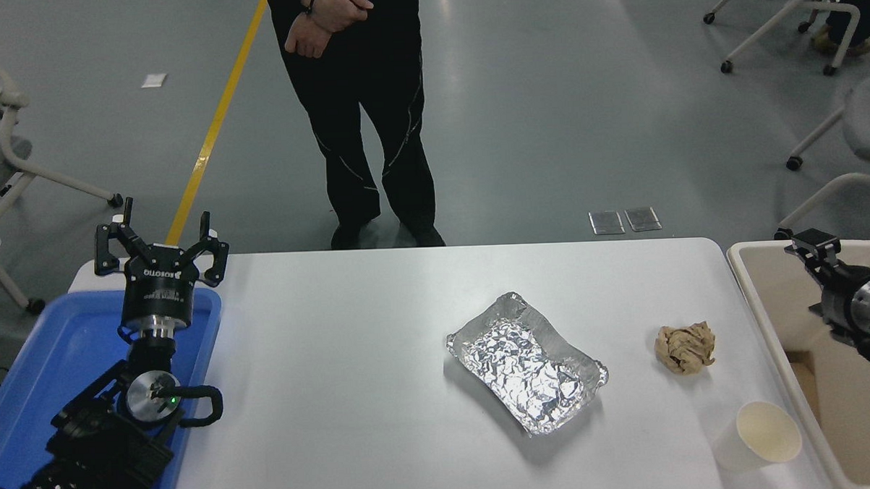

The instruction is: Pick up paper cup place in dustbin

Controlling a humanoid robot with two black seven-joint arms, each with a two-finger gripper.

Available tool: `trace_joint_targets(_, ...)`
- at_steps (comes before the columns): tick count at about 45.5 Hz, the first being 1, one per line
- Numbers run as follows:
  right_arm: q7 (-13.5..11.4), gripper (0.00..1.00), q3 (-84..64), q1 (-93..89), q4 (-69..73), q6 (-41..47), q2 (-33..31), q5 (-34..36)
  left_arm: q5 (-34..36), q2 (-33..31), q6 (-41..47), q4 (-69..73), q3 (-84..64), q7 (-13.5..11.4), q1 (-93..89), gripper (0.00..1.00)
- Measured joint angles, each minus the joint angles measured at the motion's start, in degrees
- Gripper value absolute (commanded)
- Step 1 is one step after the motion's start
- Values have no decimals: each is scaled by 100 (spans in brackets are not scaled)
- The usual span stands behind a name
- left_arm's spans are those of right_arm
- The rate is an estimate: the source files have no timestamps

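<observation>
The paper cup [760, 436], white with a cream inside, stands upright near the table's front right corner, close to the dustbin's left wall. The dustbin [777, 290], a large beige bin, sits just off the table's right edge. My right gripper [815, 246] hangs over the dustbin's far left corner, well beyond the cup and apart from it; its wrist faces the camera and hides how it is set. My left gripper [161, 236] stands open and parked above the far end of a blue tray, holding nothing.
A crinkled silver foil tray [526, 364] lies mid-table. A crumpled brown paper ball [685, 348] rests between it and the dustbin, just beyond the cup. The blue tray [55, 352] lies at the left. A person [365, 109] stands at the far side; chairs stand around.
</observation>
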Motion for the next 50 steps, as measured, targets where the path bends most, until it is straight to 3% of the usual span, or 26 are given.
trace_joint_targets(19,5,100,-2388,1972,627,308,1283,173,0,0,-4,-4,0,3,-8,99)
trace_joint_targets(32,25,100,-3575,3369,1728,1026,2087,-405,1,0,-1,0,0,3,-1,99)
trace_joint_targets(50,42,100,-4565,5766,2903,3295,2308,-1113,0,0,2,4,-4,3,0,99)
